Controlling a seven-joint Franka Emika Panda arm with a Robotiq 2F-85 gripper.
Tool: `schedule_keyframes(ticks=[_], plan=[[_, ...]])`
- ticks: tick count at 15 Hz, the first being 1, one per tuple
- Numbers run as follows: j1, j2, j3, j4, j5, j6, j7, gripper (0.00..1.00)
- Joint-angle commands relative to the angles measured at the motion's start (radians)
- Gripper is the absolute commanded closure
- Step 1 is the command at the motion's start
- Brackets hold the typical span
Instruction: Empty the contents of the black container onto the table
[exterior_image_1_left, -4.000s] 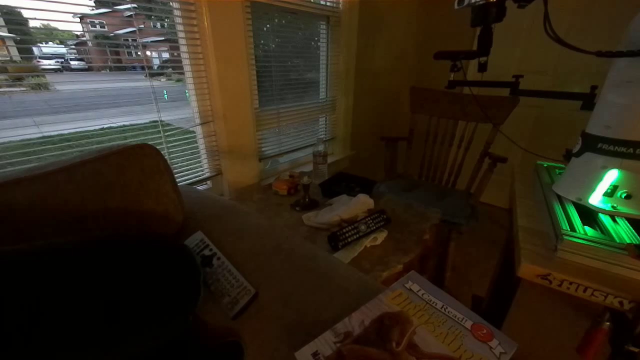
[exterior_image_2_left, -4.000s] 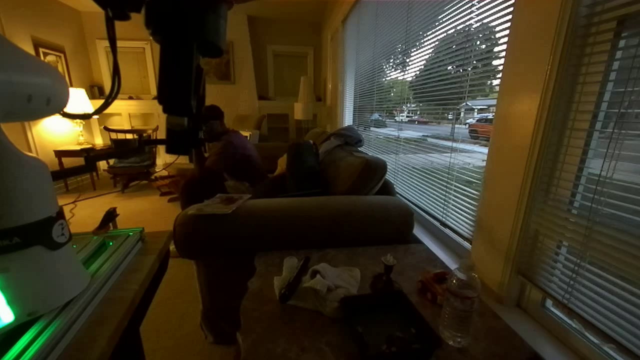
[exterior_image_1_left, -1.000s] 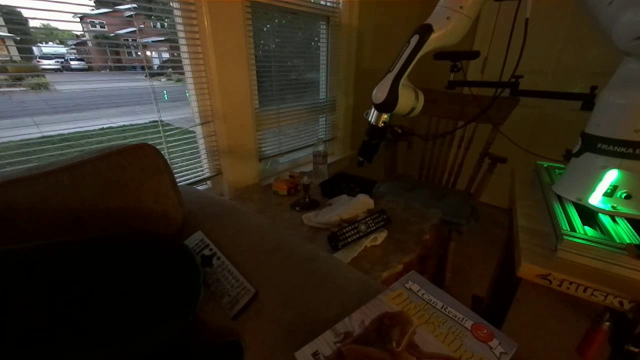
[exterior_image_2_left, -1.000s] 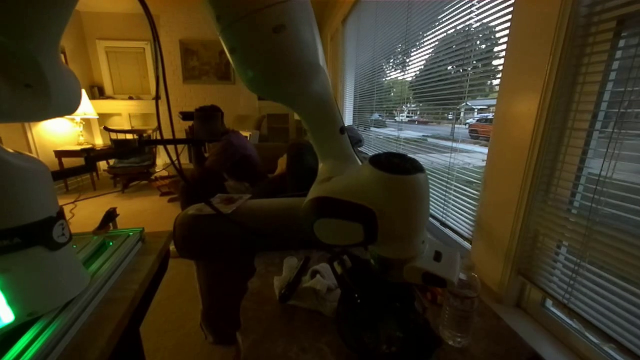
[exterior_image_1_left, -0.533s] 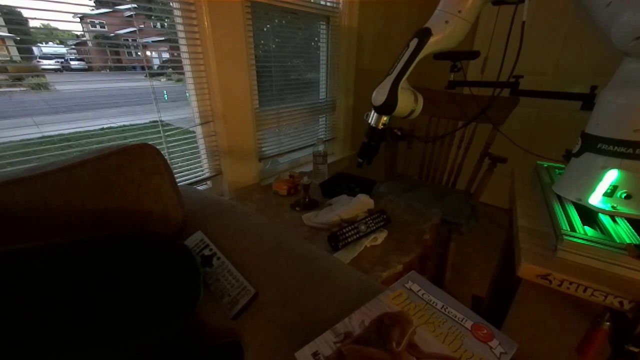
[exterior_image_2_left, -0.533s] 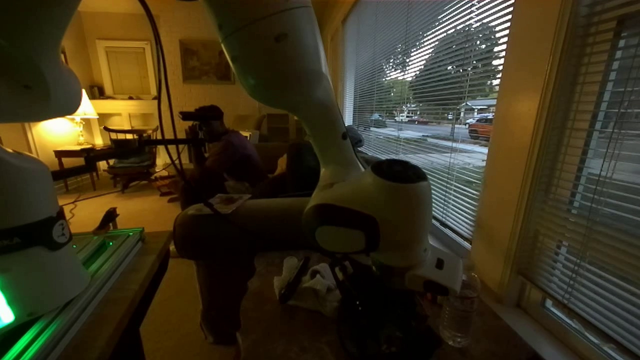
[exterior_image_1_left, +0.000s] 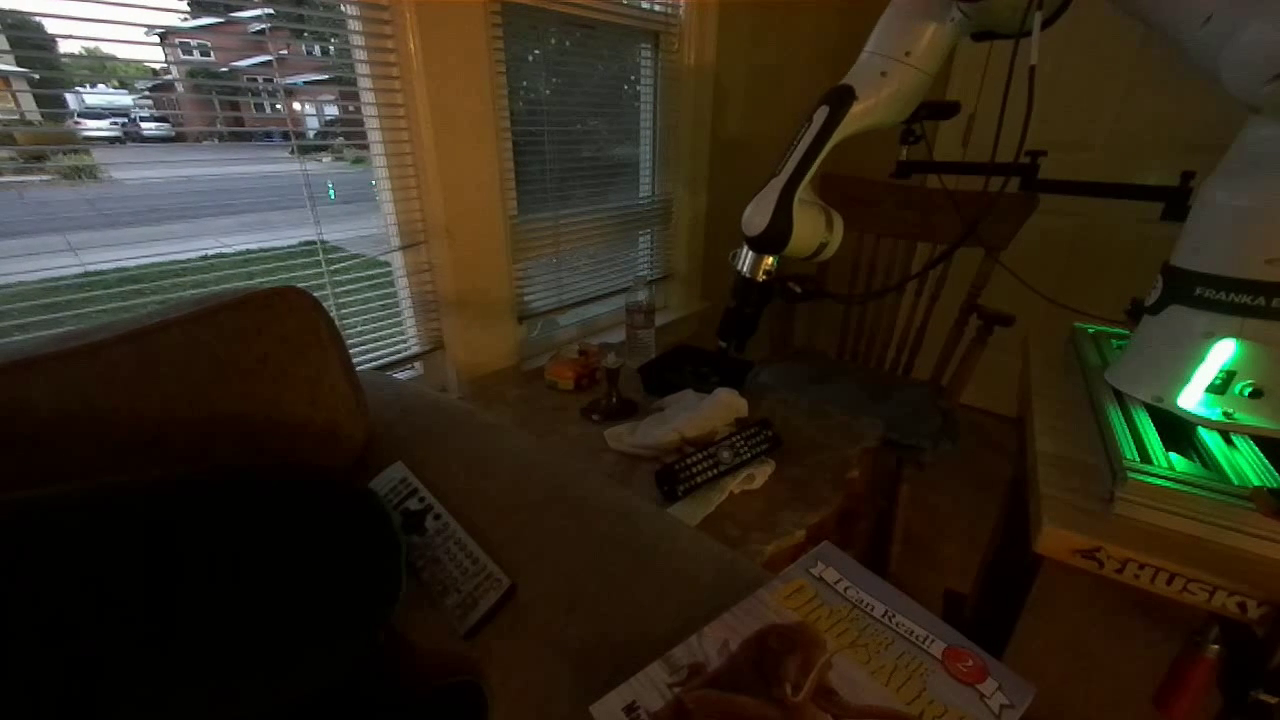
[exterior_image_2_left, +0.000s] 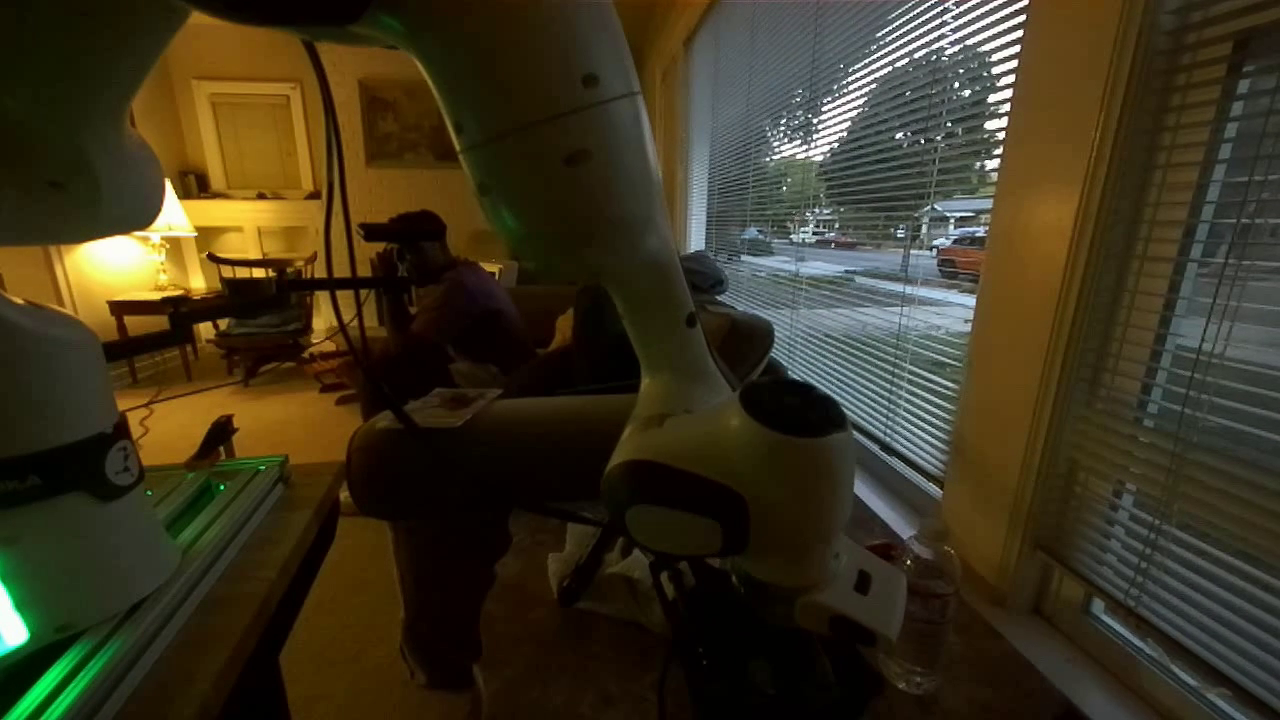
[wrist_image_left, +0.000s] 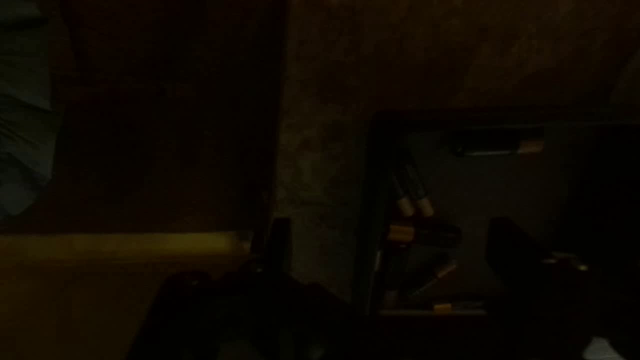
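Note:
The black container (exterior_image_1_left: 690, 372) sits upright on the brown table (exterior_image_1_left: 815, 435) near the window. In the wrist view the black container (wrist_image_left: 500, 185) holds several small dark cylinders with tan or orange ends, like batteries (wrist_image_left: 422, 235). My gripper (exterior_image_1_left: 735, 342) points down at the container's chair-side edge in an exterior view. In the wrist view my gripper (wrist_image_left: 391, 230) is open. One finger is outside the container's wall, the other over its inside. The wall lies between them, and I see no grip. In an exterior view the arm (exterior_image_2_left: 740, 490) hides much of the container.
A clear bottle (exterior_image_1_left: 640, 325), an orange toy (exterior_image_1_left: 572, 370) and a dark candle holder (exterior_image_1_left: 608, 395) stand near the container. A white cloth (exterior_image_1_left: 685, 415) and a black remote (exterior_image_1_left: 718, 458) lie before it. A wooden chair (exterior_image_1_left: 900, 225) stands behind. A sofa arm (exterior_image_2_left: 560, 430) borders the table.
Over four seconds the arm has swung in over the table, above the black container. In the last second my gripper has come lower, close to the container. The container has not visibly moved.

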Motion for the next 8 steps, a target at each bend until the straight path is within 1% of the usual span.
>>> schedule_keyframes(ticks=[1,4,5,6,8], plan=[[-0.045,0.071,0.049,0.082,-0.027,-0.01,0.014,0.0],[-0.063,0.103,0.07,0.127,-0.024,-0.023,0.017,0.0],[-0.062,0.107,0.07,0.14,-0.026,-0.035,0.02,0.03],[-0.065,0.113,0.075,0.153,-0.024,-0.046,0.023,0.26],[-0.064,0.124,0.075,0.177,-0.023,-0.051,0.023,0.31]])
